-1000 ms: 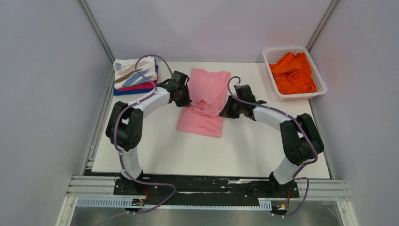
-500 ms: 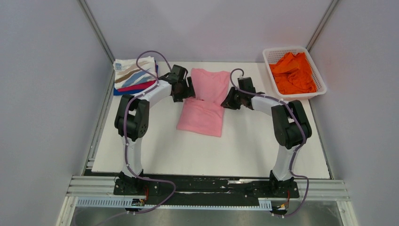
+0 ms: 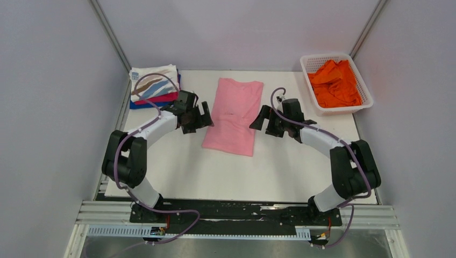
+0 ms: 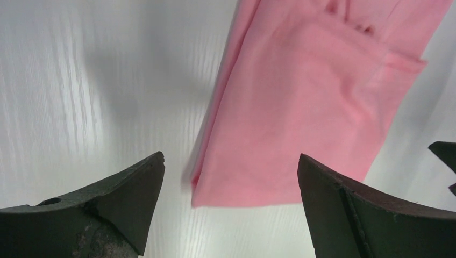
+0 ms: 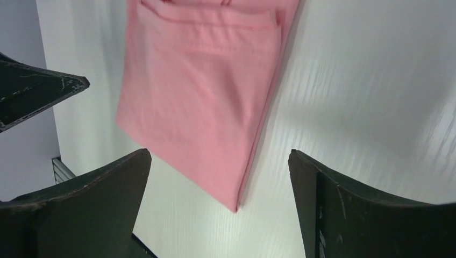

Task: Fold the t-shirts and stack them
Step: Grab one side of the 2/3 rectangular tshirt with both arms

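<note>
Since 1 second ago, you have let go of the pink t-shirt; both grippers were shut at its middle then, and now the left gripper and right gripper stand off its 2 long edges, fingers spread, holding nothing.

Top view: the shirt lies flat as 1 long strip on the table; the folded stack sits at the far left corner; the orange t-shirt lies crumpled in the white basket, far right.

Left wrist view: fingers wide apart above bare table; the shirt's near corner lies between them, untouched.

Right wrist view: fingers equally wide; the shirt's other near corner is below, clear of both.
</note>
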Controlling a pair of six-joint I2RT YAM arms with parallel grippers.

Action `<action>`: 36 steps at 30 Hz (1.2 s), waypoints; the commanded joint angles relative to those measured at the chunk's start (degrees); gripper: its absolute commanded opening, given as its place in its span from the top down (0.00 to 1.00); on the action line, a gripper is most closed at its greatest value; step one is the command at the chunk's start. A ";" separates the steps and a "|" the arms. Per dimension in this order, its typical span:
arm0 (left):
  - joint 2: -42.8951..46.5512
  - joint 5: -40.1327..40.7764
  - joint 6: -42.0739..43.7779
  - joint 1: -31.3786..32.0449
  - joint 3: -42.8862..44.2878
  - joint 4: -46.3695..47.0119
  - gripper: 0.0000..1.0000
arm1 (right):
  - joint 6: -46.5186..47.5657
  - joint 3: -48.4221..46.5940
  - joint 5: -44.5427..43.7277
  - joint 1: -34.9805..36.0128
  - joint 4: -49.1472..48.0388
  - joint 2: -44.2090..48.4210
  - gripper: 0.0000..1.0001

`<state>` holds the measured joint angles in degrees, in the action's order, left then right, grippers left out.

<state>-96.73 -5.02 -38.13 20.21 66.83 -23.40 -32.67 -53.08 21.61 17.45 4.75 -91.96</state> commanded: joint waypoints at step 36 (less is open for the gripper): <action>3.01 -5.80 -5.40 3.17 -21.71 10.66 1.00 | -10.45 13.52 -9.46 13.44 1.46 -3.37 0.88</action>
<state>-92.77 -13.02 -44.49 22.96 46.15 -11.42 -43.11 -41.34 17.80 30.37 5.37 -92.58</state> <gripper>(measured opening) 0.018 0.180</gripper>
